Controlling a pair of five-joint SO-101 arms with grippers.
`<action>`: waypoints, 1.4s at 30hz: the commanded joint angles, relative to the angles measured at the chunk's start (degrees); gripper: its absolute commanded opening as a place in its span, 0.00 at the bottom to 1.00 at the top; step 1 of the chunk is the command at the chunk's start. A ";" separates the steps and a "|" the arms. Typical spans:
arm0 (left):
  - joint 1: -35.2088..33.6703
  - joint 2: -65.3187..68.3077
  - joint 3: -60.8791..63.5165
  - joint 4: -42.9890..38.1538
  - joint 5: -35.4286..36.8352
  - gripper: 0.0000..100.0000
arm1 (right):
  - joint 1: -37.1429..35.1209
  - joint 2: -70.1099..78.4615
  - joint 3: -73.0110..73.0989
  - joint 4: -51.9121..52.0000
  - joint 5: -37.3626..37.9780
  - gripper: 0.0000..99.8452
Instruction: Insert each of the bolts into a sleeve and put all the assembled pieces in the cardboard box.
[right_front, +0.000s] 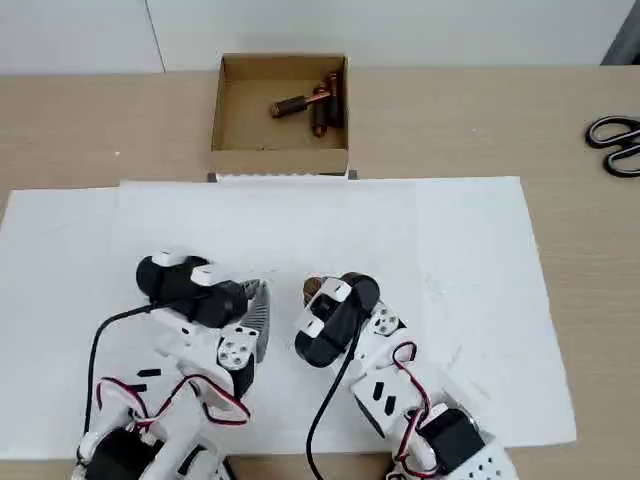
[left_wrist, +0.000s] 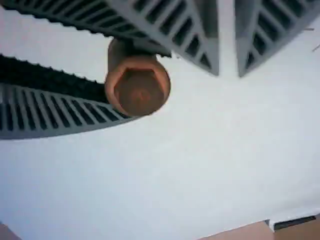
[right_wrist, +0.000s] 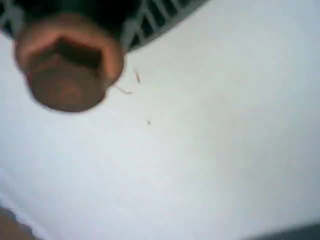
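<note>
Nearest, the two arms sit side by side over the white paper (right_front: 460, 300), only the right one holding a piece. The left gripper (right_front: 258, 300) is empty; the copper-coloured piece, its six-sided head end-on in the left wrist view, is pinched between the right gripper's ribbed grey jaws. Just to its right, the right gripper (right_front: 318, 294) appears clamped on an assembled piece, blurred, stubby and copper-brown, with the bolt's head seated in the sleeve's end. The bolt is in the sleeve, so I judge this pair is already joined. No loose bolts or sleeves lie on the paper around the arms. At the far edge of the paper stands the cardboard box (right_front: 283, 160), open at the top, with a small cluster of assembled pieces (right_front: 312, 102) in its far right corner, copper ends on darker bodies; their exact count I cannot tell. This looks like the last pair: carry it to the box.
</note>
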 joint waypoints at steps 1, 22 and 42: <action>-6.33 0.62 -0.57 -0.88 -0.53 0.00 | 1.63 -0.84 -0.35 -0.40 -0.18 0.00; -20.13 0.35 26.42 -19.96 -8.18 0.01 | 16.22 11.74 -13.10 -13.23 -4.66 0.00; -20.13 0.35 26.42 -19.96 -7.91 0.01 | 21.23 101.14 -81.85 -26.86 -10.20 0.00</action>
